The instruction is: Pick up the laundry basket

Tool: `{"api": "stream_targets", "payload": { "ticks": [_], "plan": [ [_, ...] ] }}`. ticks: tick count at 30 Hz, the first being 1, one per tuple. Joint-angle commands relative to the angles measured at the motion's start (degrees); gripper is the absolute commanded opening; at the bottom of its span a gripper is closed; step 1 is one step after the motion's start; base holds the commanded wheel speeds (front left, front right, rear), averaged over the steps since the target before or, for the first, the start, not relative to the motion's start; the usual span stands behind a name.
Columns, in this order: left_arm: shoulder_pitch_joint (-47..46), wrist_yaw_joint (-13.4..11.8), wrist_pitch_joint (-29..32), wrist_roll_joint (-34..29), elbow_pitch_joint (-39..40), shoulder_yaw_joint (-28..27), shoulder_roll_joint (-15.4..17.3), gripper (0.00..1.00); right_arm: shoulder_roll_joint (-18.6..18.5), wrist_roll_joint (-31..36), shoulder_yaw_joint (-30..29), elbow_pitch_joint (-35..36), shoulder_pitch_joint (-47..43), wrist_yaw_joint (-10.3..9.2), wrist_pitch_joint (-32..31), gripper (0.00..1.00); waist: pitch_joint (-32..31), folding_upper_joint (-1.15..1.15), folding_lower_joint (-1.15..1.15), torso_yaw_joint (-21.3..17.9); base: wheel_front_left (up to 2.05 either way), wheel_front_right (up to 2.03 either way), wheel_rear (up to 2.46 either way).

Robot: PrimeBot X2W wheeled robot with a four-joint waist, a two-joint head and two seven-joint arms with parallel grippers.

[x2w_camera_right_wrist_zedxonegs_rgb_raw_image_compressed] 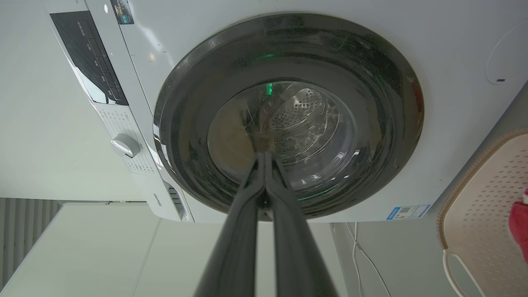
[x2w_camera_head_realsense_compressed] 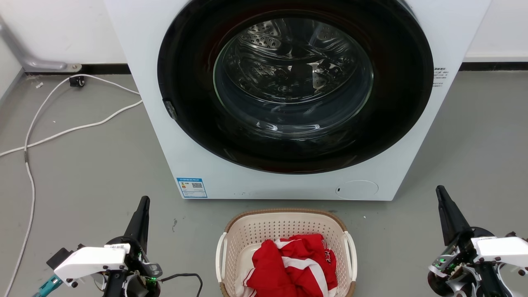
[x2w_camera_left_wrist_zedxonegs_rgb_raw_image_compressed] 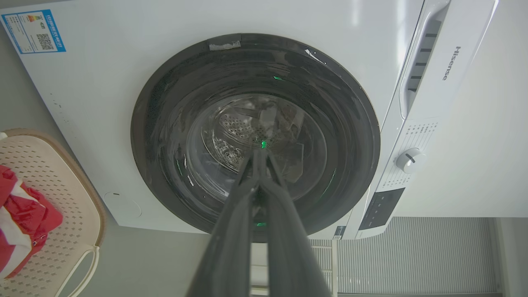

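Observation:
The laundry basket (x2w_camera_head_realsense_compressed: 247, 231) is cream perforated plastic with a brown rim and white side handles. It stands on the floor in front of the washing machine, at the bottom middle of the head view, holding red and white clothes (x2w_camera_head_realsense_compressed: 295, 264). Part of the basket (x2w_camera_left_wrist_zedxonegs_rgb_raw_image_compressed: 62, 194) shows at the left wrist view's left edge, and the basket (x2w_camera_right_wrist_zedxonegs_rgb_raw_image_compressed: 486, 198) shows at the right wrist view's right edge. My left gripper (x2w_camera_head_realsense_compressed: 144, 201) is shut and empty, left of the basket. My right gripper (x2w_camera_head_realsense_compressed: 439, 190) is shut and empty, right of it. Neither touches the basket.
A white front-loading washing machine (x2w_camera_head_realsense_compressed: 198, 156) with a dark round door (x2w_camera_head_realsense_compressed: 295, 86) stands close behind the basket. White cables (x2w_camera_head_realsense_compressed: 62, 132) trail over the grey floor at the left. Open floor lies on both sides of the basket.

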State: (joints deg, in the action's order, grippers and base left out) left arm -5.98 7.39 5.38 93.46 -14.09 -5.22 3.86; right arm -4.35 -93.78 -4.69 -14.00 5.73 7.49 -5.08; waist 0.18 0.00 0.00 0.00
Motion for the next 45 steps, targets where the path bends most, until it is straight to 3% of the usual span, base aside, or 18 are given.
{"api": "stream_targets", "payload": {
  "ticks": [1,25,26,37,45],
  "plan": [
    [-0.34,0.18,0.25,-0.36,-0.03,-0.07,-0.03,0.0,0.23,0.17,-0.16,-0.08,0.7,0.0,-0.12,0.0,0.0,0.0,0.0,0.0,0.0,0.0,0.0],
    [-0.38,0.18,0.46,-0.59,-0.04,-0.44,-0.28,0.0,0.53,0.56,-0.68,-0.11,0.7,0.0,-0.48,0.0,0.0,0.0,0.0,0.0,0.0,0.0,0.0],
    [0.05,0.0,0.44,-0.44,-0.2,-0.42,-0.36,1.0,0.51,0.49,-0.51,-0.17,0.0,0.0,-0.47,1.0,0.0,0.0,0.0,0.0,0.0,0.0,0.0],
    [0.41,-0.04,-2.19,-2.32,1.12,1.86,-0.42,1.0,0.77,2.58,1.23,0.9,-1.27,0.0,2.19,1.0,0.19,0.0,0.0,-0.01,0.0,0.0,0.0],
    [0.44,-0.01,-4.34,-11.55,2.75,2.16,-0.21,1.0,0.85,12.19,1.85,2.14,-1.48,0.0,4.22,1.0,0.23,0.0,0.0,0.07,0.0,0.0,0.0]
  ]
}}
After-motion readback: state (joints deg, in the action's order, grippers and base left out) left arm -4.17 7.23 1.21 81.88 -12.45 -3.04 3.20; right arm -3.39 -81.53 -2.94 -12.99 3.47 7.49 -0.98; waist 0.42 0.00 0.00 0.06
